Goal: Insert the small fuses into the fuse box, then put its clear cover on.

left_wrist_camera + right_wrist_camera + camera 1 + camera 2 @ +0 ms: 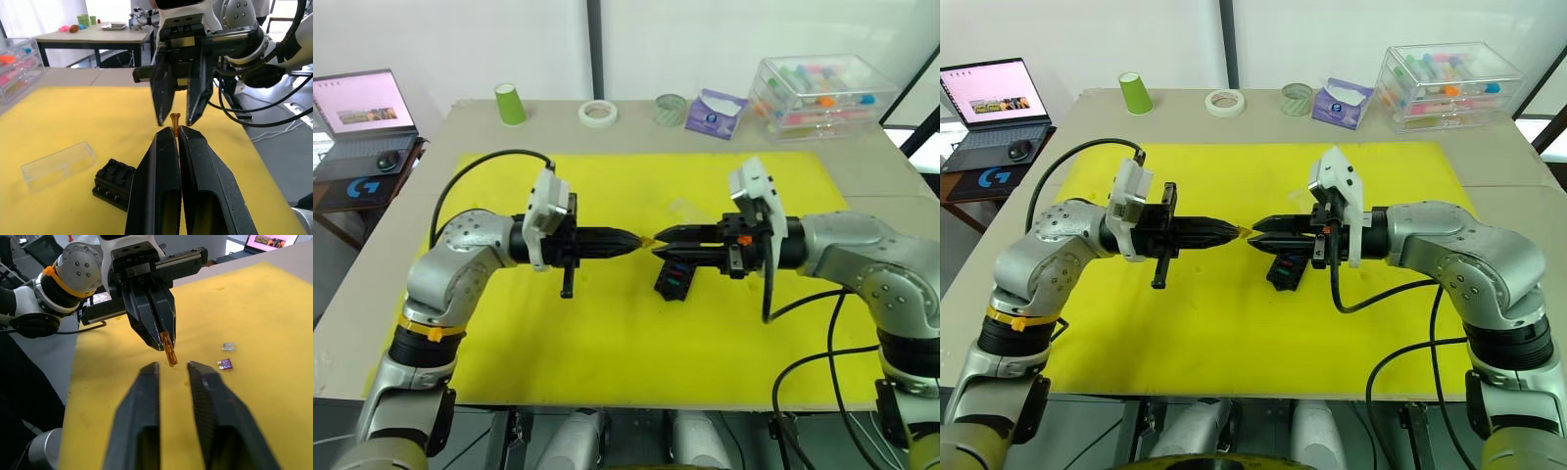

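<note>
The left gripper (172, 134) pinches an amber fuse (168, 348) at its fingertips, its free end poking between the parted fingers of the right gripper (172, 366), untouched. Below, the fuse box (114, 182) and cover (57, 164) lie on the yellow mat (607, 343), two loose fuses (226, 363) nearby. The right arm partly hides the box from the head views.
</note>
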Action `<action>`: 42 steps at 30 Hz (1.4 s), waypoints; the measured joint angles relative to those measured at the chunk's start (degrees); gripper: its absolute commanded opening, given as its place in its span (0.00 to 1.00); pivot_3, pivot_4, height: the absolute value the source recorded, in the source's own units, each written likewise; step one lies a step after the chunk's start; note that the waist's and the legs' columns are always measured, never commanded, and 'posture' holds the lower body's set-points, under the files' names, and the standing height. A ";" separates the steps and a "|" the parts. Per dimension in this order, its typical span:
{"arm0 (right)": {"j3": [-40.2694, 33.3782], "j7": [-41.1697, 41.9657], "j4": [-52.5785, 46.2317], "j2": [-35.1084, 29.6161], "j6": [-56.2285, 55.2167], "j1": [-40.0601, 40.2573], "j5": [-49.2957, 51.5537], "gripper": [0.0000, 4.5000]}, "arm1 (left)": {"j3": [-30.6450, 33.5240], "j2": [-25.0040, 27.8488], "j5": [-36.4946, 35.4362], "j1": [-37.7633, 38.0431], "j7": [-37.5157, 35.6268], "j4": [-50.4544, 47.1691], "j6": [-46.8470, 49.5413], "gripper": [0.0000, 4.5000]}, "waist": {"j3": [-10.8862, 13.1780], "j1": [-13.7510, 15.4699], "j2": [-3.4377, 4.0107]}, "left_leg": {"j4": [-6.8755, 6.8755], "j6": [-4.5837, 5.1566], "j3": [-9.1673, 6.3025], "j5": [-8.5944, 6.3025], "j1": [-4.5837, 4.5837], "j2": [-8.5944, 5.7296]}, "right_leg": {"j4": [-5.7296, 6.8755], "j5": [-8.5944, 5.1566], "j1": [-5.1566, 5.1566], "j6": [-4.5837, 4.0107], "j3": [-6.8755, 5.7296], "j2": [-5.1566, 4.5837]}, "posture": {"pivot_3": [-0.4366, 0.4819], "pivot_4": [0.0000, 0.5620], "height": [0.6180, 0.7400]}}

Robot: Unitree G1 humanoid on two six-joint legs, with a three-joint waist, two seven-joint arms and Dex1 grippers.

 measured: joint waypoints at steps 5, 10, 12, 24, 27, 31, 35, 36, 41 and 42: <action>0.27 0.05 0.14 0.06 -0.04 -0.27 -0.16 0.12 | -0.20 0.01 0.90 0.04 -0.30 0.31 -1.06 0.00 | 0.00 -0.02 0.00 | 0.00 0.00 0.00 0.00 0.00 0.00 | 0.00 0.00 0.00 0.00 0.00 0.00 | 0.48 0.27 1.00; 0.29 0.07 0.16 0.07 -0.17 -0.58 -0.47 0.12 | -0.22 0.00 0.97 0.08 -0.65 0.36 -1.71 0.00 | 0.00 -0.01 0.00 | 0.00 0.00 0.00 0.00 0.00 0.00 | 0.00 0.00 0.00 0.00 0.00 0.00 | 0.48 0.27 1.00; 0.30 0.11 0.17 0.07 -0.17 -0.58 -0.52 0.12 | -0.25 -0.02 0.99 0.08 -0.71 0.36 -1.80 0.00 | 0.00 -0.02 0.00 | 0.00 0.00 0.00 0.00 0.00 0.00 | 0.00 0.00 0.00 0.00 0.00 0.00 | 0.48 0.27 1.00; 0.41 0.38 0.35 0.21 -0.49 -0.58 -0.90 0.12 | -0.41 -0.50 1.41 0.07 -1.02 1.16 -1.98 0.00 | 0.00 -0.03 0.00 | 0.00 0.00 0.00 0.00 0.00 0.00 | 0.00 0.00 0.00 0.00 0.00 0.00 | 0.48 0.27 1.00; 0.44 0.43 0.35 0.26 -0.71 -0.58 -1.22 0.12 | -0.73 -0.50 1.41 0.08 -1.06 1.07 -1.95 0.00 | 0.00 -0.01 0.00 | 0.00 0.00 0.00 0.00 0.00 0.00 | 0.00 0.00 0.00 0.00 0.00 0.00 | 0.48 0.27 1.00; 0.67 0.54 0.35 0.26 -0.84 -0.58 -1.63 0.08 | -0.79 -0.50 1.41 0.08 -0.97 1.05 -1.84 0.00 | 0.00 -0.03 0.00 | 0.00 0.00 0.00 0.00 0.00 0.00 | 0.00 0.00 0.00 0.00 0.00 0.00 | 0.48 0.27 1.00; 1.16 0.93 0.51 0.22 -0.81 -0.58 -1.79 0.01 | -0.70 -0.57 1.26 0.06 -0.44 0.97 -1.61 0.00 | 0.00 -0.02 0.00 | 0.00 0.00 0.00 0.00 0.00 0.00 | 0.00 0.00 0.00 0.00 0.00 0.00 | 0.48 0.27 1.00; 1.18 1.03 0.53 0.19 -0.81 -0.58 -1.81 0.01 | -0.71 -0.57 1.26 0.06 -0.42 0.97 -1.61 0.00 | 0.00 -0.02 0.00 | 0.00 0.00 0.00 0.00 0.00 0.00 | 0.00 0.00 0.00 0.00 0.00 0.00 | 0.48 0.27 1.00; 1.45 1.59 0.53 0.04 -0.81 -0.58 -2.08 0.01 | -0.72 -0.55 1.26 0.59 -0.44 0.60 -1.63 0.00 | 0.00 -0.04 0.00 | 0.00 0.00 -0.01 0.00 0.00 0.00 | 0.00 0.00 0.00 0.00 0.00 0.01 | 0.48 0.27 1.00; 1.48 1.68 0.53 0.06 -0.85 -0.58 -2.24 0.01 | -0.74 -0.55 1.27 0.59 -0.43 0.60 -1.63 0.00 | 0.00 -0.02 0.00 | 0.00 0.00 0.00 0.00 0.00 0.00 | 0.00 0.00 0.00 0.00 0.00 0.01 | 0.48 0.27 1.00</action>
